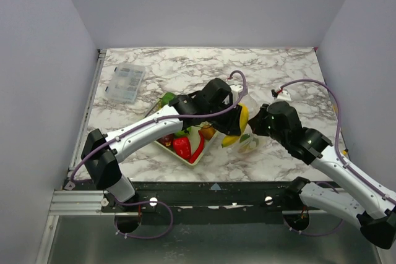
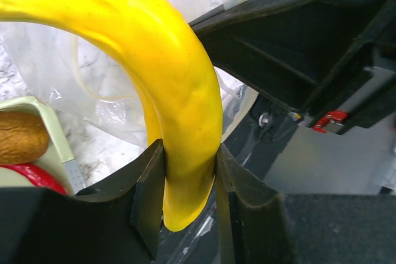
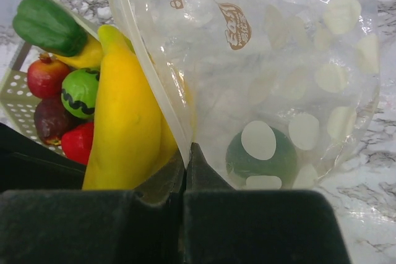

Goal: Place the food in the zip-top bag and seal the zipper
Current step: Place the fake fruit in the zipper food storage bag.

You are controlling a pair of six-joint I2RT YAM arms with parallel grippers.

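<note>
My left gripper (image 2: 189,180) is shut on a yellow banana (image 2: 167,85), held at the mouth of the zip-top bag (image 3: 272,72). In the top view the banana (image 1: 243,116) sits between both grippers. My right gripper (image 3: 187,153) is shut on the bag's mouth edge, on the zipper strip (image 3: 151,72), holding it up. A dark green round fruit (image 3: 263,156) lies inside the bag. More food remains in the pale basket (image 1: 185,156): a red pepper (image 1: 182,146), a green pepper (image 3: 49,26), a striped green fruit (image 3: 80,91), a red fruit (image 3: 46,75).
A clear flat compartment box (image 1: 125,83) lies at the back left of the marble table (image 1: 185,69). The basket stands at the front middle, under my left arm (image 1: 148,129). Grey walls close in both sides.
</note>
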